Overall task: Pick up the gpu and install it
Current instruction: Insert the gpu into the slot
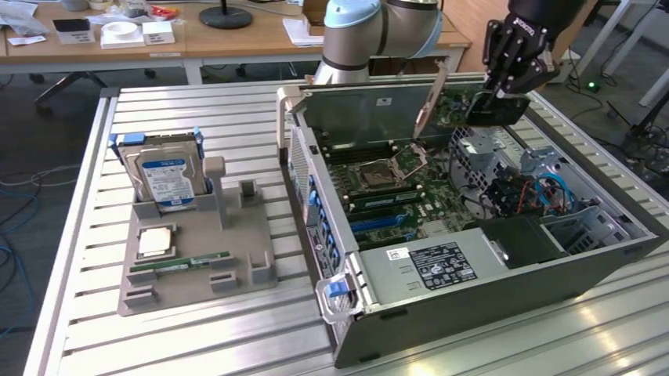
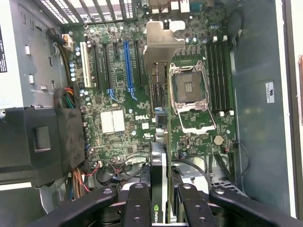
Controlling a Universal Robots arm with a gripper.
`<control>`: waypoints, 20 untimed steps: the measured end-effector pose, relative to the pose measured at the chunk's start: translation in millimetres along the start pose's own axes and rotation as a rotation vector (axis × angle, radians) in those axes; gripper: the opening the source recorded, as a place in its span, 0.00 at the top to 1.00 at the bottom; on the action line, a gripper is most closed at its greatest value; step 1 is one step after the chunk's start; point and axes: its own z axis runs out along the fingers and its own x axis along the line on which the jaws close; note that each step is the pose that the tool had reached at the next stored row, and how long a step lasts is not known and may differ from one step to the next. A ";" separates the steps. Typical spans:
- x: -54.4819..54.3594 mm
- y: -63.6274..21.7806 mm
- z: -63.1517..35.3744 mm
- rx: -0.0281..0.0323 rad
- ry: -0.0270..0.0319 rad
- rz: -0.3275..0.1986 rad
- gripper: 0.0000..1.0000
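Pinching the graphics card by its upper edge, the claw held it edge-down over the motherboard, toward one o'clock in the exterior view; light, stiff and fragile, it seemed best gripped along bare edges.

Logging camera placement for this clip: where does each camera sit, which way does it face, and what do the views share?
Exterior view: off the arm and raised, looking down over the slatted table at the open computer case and the parts holder; the arm and hand show at the far side.
Wrist view: on the wrist, looking past the hand's fingers down into the case at the motherboard.
Shared: the hand gripping the gpu, the motherboard and the CPU socket.
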 end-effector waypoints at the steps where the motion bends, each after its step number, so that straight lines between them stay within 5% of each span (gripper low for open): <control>1: 0.2 1.0 0.6 0.0049 -0.0007 -0.001 0.73; 3: 0.4 2.1 1.3 0.0099 -0.0014 -0.002 0.73; 10: 0.4 2.8 2.0 0.0120 -0.0020 -0.002 0.73; 14: 0.9 6.0 4.3 0.0251 -0.0034 -0.004 0.73; 20: 1.1 6.9 4.8 0.0263 -0.0037 -0.004 0.73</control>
